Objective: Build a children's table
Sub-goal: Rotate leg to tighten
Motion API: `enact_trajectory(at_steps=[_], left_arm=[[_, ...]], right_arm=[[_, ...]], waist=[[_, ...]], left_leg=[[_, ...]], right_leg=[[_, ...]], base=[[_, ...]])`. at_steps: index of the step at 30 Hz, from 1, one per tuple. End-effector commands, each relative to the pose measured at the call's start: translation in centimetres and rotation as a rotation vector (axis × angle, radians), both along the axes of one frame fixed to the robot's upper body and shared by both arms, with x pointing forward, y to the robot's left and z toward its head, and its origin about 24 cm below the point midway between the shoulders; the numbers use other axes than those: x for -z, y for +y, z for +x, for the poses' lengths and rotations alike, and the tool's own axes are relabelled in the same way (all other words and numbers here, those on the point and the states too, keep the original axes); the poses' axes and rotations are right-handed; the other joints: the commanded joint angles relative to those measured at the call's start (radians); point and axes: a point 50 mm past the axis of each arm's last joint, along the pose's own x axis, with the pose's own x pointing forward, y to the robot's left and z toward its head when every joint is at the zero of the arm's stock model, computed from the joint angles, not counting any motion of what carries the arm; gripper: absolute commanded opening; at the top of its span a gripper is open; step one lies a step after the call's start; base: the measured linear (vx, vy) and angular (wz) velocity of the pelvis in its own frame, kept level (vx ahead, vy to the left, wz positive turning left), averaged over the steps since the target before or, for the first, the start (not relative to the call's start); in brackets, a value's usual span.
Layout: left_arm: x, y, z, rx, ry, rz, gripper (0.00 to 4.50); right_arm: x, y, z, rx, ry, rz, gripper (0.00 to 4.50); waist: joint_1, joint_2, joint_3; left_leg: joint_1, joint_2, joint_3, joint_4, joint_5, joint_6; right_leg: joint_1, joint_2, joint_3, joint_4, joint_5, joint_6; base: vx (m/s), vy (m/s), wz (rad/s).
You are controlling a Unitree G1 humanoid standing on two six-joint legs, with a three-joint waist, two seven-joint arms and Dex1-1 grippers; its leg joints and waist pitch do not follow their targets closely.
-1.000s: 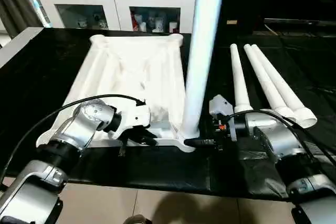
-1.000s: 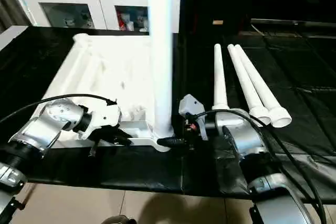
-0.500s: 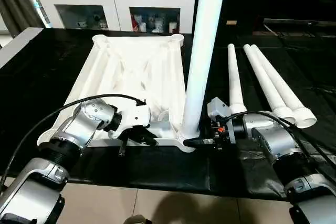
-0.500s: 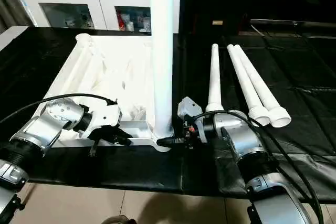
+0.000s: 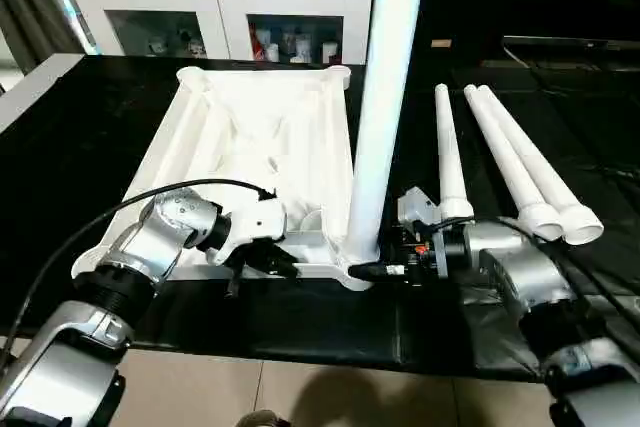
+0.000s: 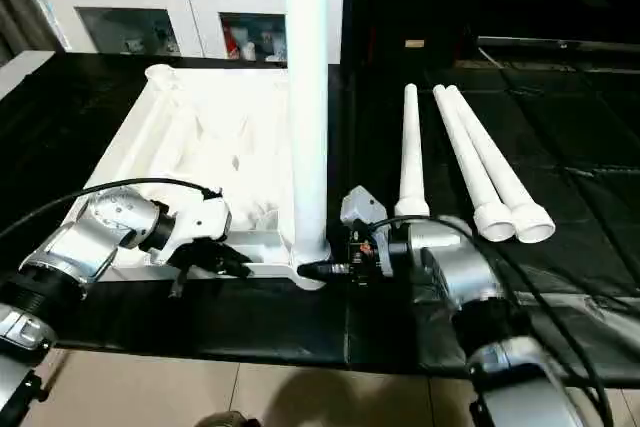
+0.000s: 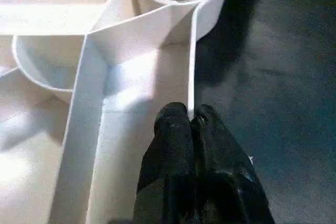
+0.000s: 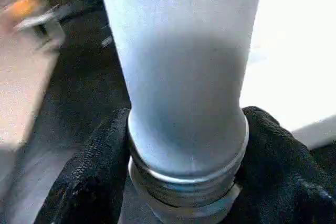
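The white table top [image 5: 250, 137] lies upside down on the black mat, ribs and round corner sockets facing up. One white leg [image 5: 385, 97] stands upright in the near right corner socket. My right gripper [image 5: 375, 269] is shut on this leg's base, and its black fingers [image 8: 89, 171] hug the threaded collar of the leg [image 8: 184, 77] from both sides. My left gripper [image 5: 275, 265] is at the top's near edge. Its fingertips [image 7: 176, 121] pinch the thin rim wall [image 7: 191, 66] a short way from that socket.
Three loose white legs [image 5: 505, 157] lie side by side on the mat to the right of the top, thick ends toward me. A white glass-door cabinet [image 5: 220, 7] stands behind the table. The mat's front edge runs just below both grippers.
My right gripper's fingers have closed in around the base of the upright leg. The left gripper keeps its pinch on the rim.
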Motion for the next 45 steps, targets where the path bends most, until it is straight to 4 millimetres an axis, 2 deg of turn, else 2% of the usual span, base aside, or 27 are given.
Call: enact_trajectory(at_steps=[1,3,4,5,6,7,9,11,12,13,14,15,16,19,20,22,23,24,29,31,34,35,36,39,42,45], left_arm=[[0.4,-1.4,0.5,-0.134,-0.015,-0.051,0.0],[0.3,-2.1,0.9,-0.231,-0.03,-0.084,0.0],[0.2,-2.5,1.1,-0.279,-0.04,-0.096,0.0],[0.1,-2.6,1.1,-0.296,-0.044,-0.1,0.0],[0.1,-3.0,1.2,-0.337,-0.051,-0.107,0.0],[0.1,-3.0,1.2,-0.337,-0.051,-0.107,0.0],[-0.4,-3.9,1.5,-0.428,-0.072,-0.118,0.0],[-0.7,-4.4,1.6,-0.46,-0.083,-0.129,0.0],[-1.0,-5.0,1.6,-0.479,-0.088,-0.144,0.0],[-1.3,-5.5,1.5,-0.47,-0.096,-0.152,0.0],[-1.4,-5.9,1.4,-0.465,-0.099,-0.154,0.0],[-1.3,-5.9,1.2,-0.449,-0.102,-0.146,0.0],[-1.2,-5.9,1.2,-0.448,-0.102,-0.145,0.0],[-0.8,-5.5,0.9,-0.413,-0.121,-0.111,0.0],[-0.6,-4.9,0.7,-0.402,-0.118,-0.098,0.0],[-0.6,-4.7,0.6,-0.404,-0.112,-0.093,0.0],[-0.5,-4.3,0.4,-0.388,-0.113,-0.087,0.0],[-0.5,-4.3,0.4,-0.387,-0.113,-0.087,0.0],[-0.4,-2.9,0.3,-0.323,-0.123,-0.062,0.0],[-0.4,-2.7,0.2,-0.294,-0.131,-0.062,0.0],[-0.2,-2.2,-0.4,-0.176,-0.117,-0.073,0.0],[-0.2,-2.2,-0.4,-0.168,-0.116,-0.073,0.0],[0.0,-1.9,-0.7,-0.116,-0.106,-0.057,0.0],[0.6,-1.1,-1.1,-0.038,-0.093,0.006,0.0],[0.9,-0.6,-1.5,0.047,-0.072,0.021,0.0],[0.9,-0.4,-1.8,0.105,-0.051,0.021,0.0]], right_arm=[[0.3,1.8,0.5,0.138,0.012,0.045,2.72],[0.6,2.7,0.9,0.248,0.057,0.091,2.72],[0.7,3.3,1.1,0.296,0.08,0.122,2.72],[0.7,3.5,1.1,0.311,0.089,0.135,2.72],[0.8,4.1,1.2,0.332,0.1,0.153,2.72],[0.8,4.1,1.2,0.332,0.1,0.153,2.72],[1.2,5.9,1.6,0.419,0.094,0.118,2.72],[1.4,6.5,1.9,0.459,0.091,0.087,2.72],[1.3,7.1,2.0,0.466,0.067,0.058,2.72],[1.2,7.4,2.2,0.466,0.035,0.033,2.72],[1.1,7.6,2.2,0.468,0.013,0.018,3.07],[1.0,7.6,2.2,0.464,-0.015,-0.001,3.28],[1.0,7.6,2.2,0.464,-0.017,-0.003,3.42],[1.1,7.1,2.3,0.473,-0.04,-0.022,3.51],[1.2,6.3,2.3,0.478,-0.058,-0.028,3.76],[1.2,5.9,2.3,0.485,-0.066,-0.029,3.83],[1.2,5.2,2.3,0.488,-0.067,-0.015,4.02],[1.2,5.2,2.3,0.488,-0.068,-0.014,4.02],[0.7,2.1,1.8,0.384,-0.118,-0.006,4.42],[0.5,1.5,1.8,0.36,-0.124,0.003,4.42],[-0.7,-0.8,1.5,0.244,-0.156,0.002,4.42],[-0.8,-0.9,1.4,0.235,-0.158,0.001,4.42],[-1.3,-1.8,1.2,0.164,-0.152,-0.006,4.42],[-2.1,-2.8,1.3,0.097,-0.2,-0.066,4.42],[-2.8,-3.3,1.3,0.024,-0.203,-0.084,4.42],[-2.9,-3.1,1.1,-0.044,-0.187,-0.091,4.42]], waist=[[-0.008,0.002,-0.061],[-0.018,0.003,-0.06],[-0.027,0.002,-0.06],[-0.028,0.006,-0.061],[-0.038,0.003,-0.062],[-0.038,0.004,-0.062],[-0.044,0.002,-0.062],[-0.057,0.004,-0.062],[-0.056,0.004,-0.065],[-0.058,-0.001,-0.065],[-0.057,0.001,-0.069],[-0.058,-0.002,-0.07],[-0.057,-0.001,-0.071],[-0.057,0.0,-0.071],[-0.056,0.001,-0.069],[-0.058,0.002,-0.067],[-0.059,0.003,-0.066],[-0.06,0.003,-0.066],[-0.051,-0.001,-0.065],[-0.048,0.0,-0.065],[-0.043,-0.001,-0.065],[-0.039,-0.002,-0.065],[-0.035,-0.001,-0.066],[-0.027,-0.002,-0.065],[-0.024,-0.003,-0.065],[-0.022,-0.004,-0.067]], left_leg=[[0.027,0.068,-0.035,-0.073,-0.299,-0.001],[0.026,0.069,-0.041,-0.079,-0.312,-0.018],[0.025,0.068,-0.041,-0.081,-0.319,-0.022],[0.028,0.066,-0.041,-0.079,-0.326,-0.022],[0.024,0.065,-0.04,-0.079,-0.318,-0.019],[0.024,0.065,-0.04,-0.078,-0.312,-0.014],[0.021,0.062,-0.039,-0.076,-0.298,-0.006],[0.017,0.061,-0.04,-0.077,-0.282,-0.008],[0.017,0.06,-0.038,-0.075,-0.275,-0.001],[0.018,0.061,-0.036,-0.075,-0.265,0.002],[0.015,0.06,-0.036,-0.071,-0.234,0.011],[0.013,0.06,-0.034,-0.07,-0.217,0.019],[0.01,0.058,-0.033,-0.068,-0.191,0.036],[0.01,0.057,-0.032,-0.066,-0.174,0.055],[0.01,0.059,-0.033,-0.068,-0.19,0.054],[0.012,0.061,-0.033,-0.071,-0.214,0.046],[0.015,0.061,-0.033,-0.072,-0.229,0.041],[0.015,0.061,-0.033,-0.072,-0.235,0.039],[0.014,0.062,-0.032,-0.072,-0.239,0.044],[0.013,0.061,-0.032,-0.07,-0.231,0.049],[0.015,0.064,-0.03,-0.069,-0.236,0.057],[0.014,0.062,-0.03,-0.068,-0.237,0.062],[0.015,0.064,-0.029,-0.067,-0.226,0.067],[0.016,0.064,-0.028,-0.067,-0.227,0.066],[0.016,0.064,-0.028,-0.066,-0.231,0.063],[0.016,0.066,-0.029,-0.067,-0.223,0.064]], right_leg=[[0.037,-0.106,0.055,-0.091,-0.363,-0.176],[0.042,-0.108,0.054,-0.092,-0.394,-0.164],[0.039,-0.105,0.054,-0.094,-0.393,-0.16],[0.037,-0.106,0.053,-0.097,-0.395,-0.16],[0.041,-0.106,0.055,-0.094,-0.364,-0.166],[0.039,-0.106,0.055,-0.097,-0.356,-0.166],[0.039,-0.105,0.056,-0.095,-0.332,-0.173],[0.042,-0.102,0.053,-0.092,-0.311,-0.181],[0.044,-0.102,0.053,-0.092,-0.298,-0.178],[0.042,-0.101,0.055,-0.091,-0.282,-0.181],[0.045,-0.102,0.055,-0.087,-0.239,-0.188],[0.046,-0.1,0.055,-0.085,-0.214,-0.19],[0.047,-0.099,0.054,-0.082,-0.175,-0.196],[0.047,-0.097,0.053,-0.079,-0.136,-0.204],[0.047,-0.098,0.052,-0.081,-0.157,-0.203],[0.047,-0.099,0.053,-0.085,-0.192,-0.197],[0.045,-0.098,0.053,-0.087,-0.214,-0.193],[0.045,-0.098,0.054,-0.088,-0.219,-0.192],[0.046,-0.098,0.056,-0.089,-0.224,-0.182],[0.047,-0.098,0.055,-0.088,-0.22,-0.18],[0.045,-0.096,0.054,-0.089,-0.228,-0.184],[0.046,-0.095,0.052,-0.09,-0.233,-0.18],[0.045,-0.094,0.052,-0.088,-0.225,-0.181],[0.042,-0.095,0.053,-0.089,-0.24,-0.176],[0.042,-0.096,0.052,-0.089,-0.261,-0.175],[0.042,-0.095,0.052,-0.085,-0.239,-0.186]], base=[[0.0,0.0,0.0],[0.0,0.0,0.0],[0.0,0.0,0.0],[0.0,0.0,0.0],[0.0,0.0,0.0],[0.0,0.0,0.0],[0.0,0.0,0.0],[0.0,0.0,0.0],[0.0,0.0,0.0],[0.0,0.0,0.0],[0.0,0.0,0.0],[0.0,0.0,0.0],[0.0,0.0,0.0],[0.0,0.0,0.0],[0.0,0.0,0.0],[0.0,0.0,0.0],[0.0,0.0,0.0],[0.0,0.0,0.0],[0.0,0.0,0.0],[0.0,0.0,0.0],[0.0,0.0,0.0],[0.0,0.0,0.0],[0.0,0.0,0.0],[0.0,0.0,0.0],[0.0,0.0,0.0],[0.0,0.0,0.0]])
